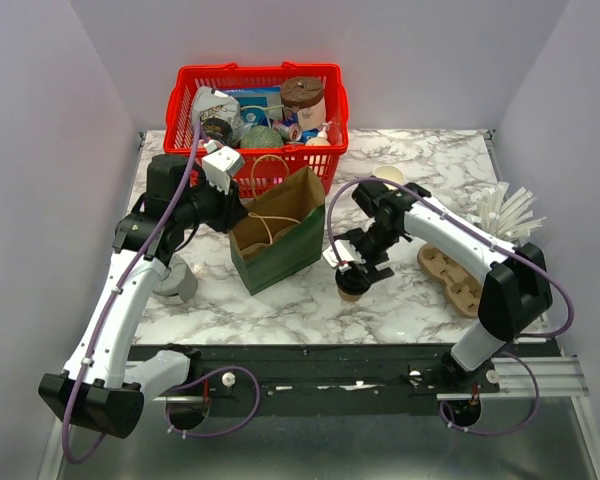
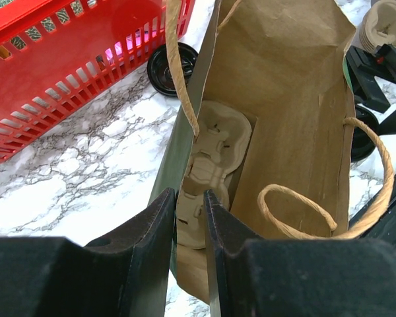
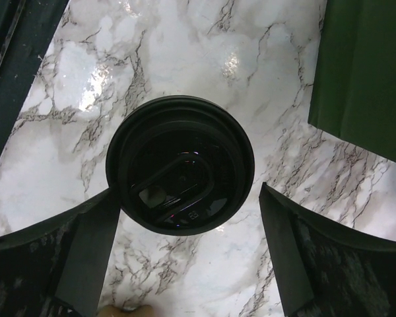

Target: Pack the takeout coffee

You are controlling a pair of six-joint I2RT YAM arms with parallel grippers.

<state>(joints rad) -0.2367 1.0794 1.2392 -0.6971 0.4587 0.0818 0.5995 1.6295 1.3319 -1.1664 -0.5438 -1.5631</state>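
Because needed open for loading: paper bag [image 1: 280, 235], rim pinched by narrow left hand [image 2: 188, 198]. On bench [image 1: 280, 310], 4 o'clock of bag: takeout coffee [image 1: 352, 287], black lid [image 3: 179, 165] on, straddled by right hand [image 3: 188, 195], spread wide, ungripped.

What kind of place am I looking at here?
Likely a robot test booth staged as a takeout counter: plain walls box in a marble-look table, two arms are bolted to its edge, and a paper bag, lidded coffee cup and red basket sit on it.
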